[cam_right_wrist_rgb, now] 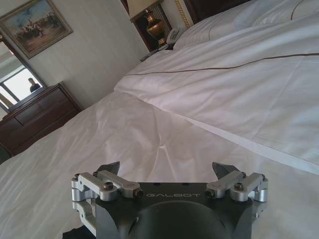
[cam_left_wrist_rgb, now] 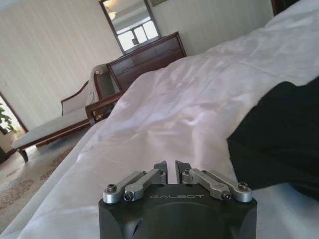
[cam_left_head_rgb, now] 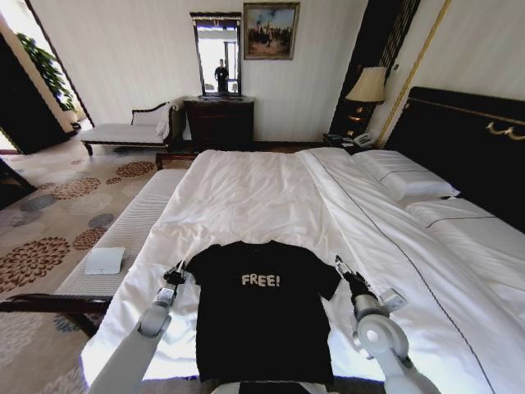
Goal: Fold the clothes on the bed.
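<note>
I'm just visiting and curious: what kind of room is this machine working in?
Probably a hotel bedroom: a big white bed with a T-shirt on it, a bedside lamp, and a dresser.

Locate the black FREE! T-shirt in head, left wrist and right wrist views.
Head view: T-shirt lies flat at lower centre, between the two claws.
Left wrist view: black sleeve at the right edge.
Right wrist view: a dark scrap by the claw body, too little to confirm.
Shared landmark: dark wood dresser.
</note>
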